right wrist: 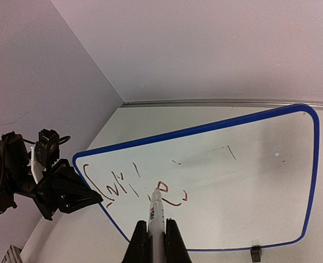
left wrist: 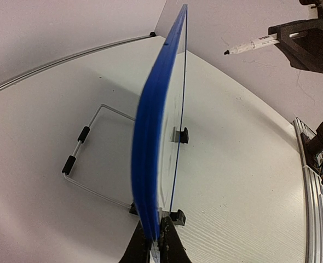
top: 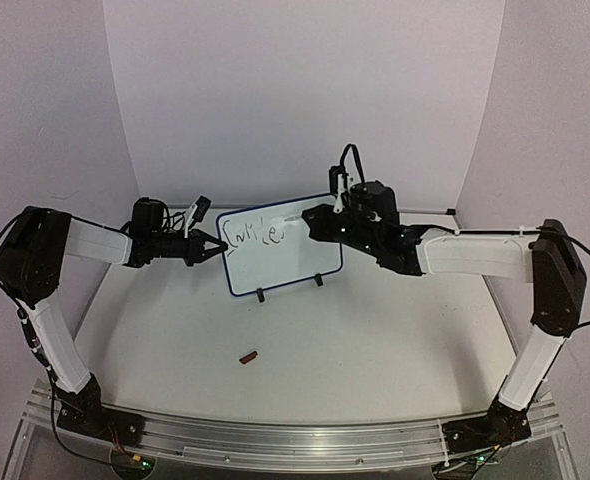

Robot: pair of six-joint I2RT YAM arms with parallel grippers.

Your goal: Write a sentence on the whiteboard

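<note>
The whiteboard [top: 293, 262] stands upright on two black feet at mid-table, its blue frame edge-on in the left wrist view [left wrist: 150, 137]. My left gripper [top: 215, 250] is shut on the board's left edge [left wrist: 156, 241]. A few scrawled dark letters of the sentence [right wrist: 134, 183] sit at the board's upper left [top: 255, 233]. My right gripper [right wrist: 153, 241] is shut on a white marker [right wrist: 157, 216]. The marker tip is right by the last letter, close to the board face [right wrist: 232, 181]. From the left wrist the marker [left wrist: 254, 43] sticks out of the right gripper [left wrist: 306, 41].
A small dark red cap-like piece [top: 247, 355] lies on the table in front of the board. A wire stand [left wrist: 82, 159] props the board from behind. White walls close the back and sides; a metal rail [top: 295, 440] runs along the near edge.
</note>
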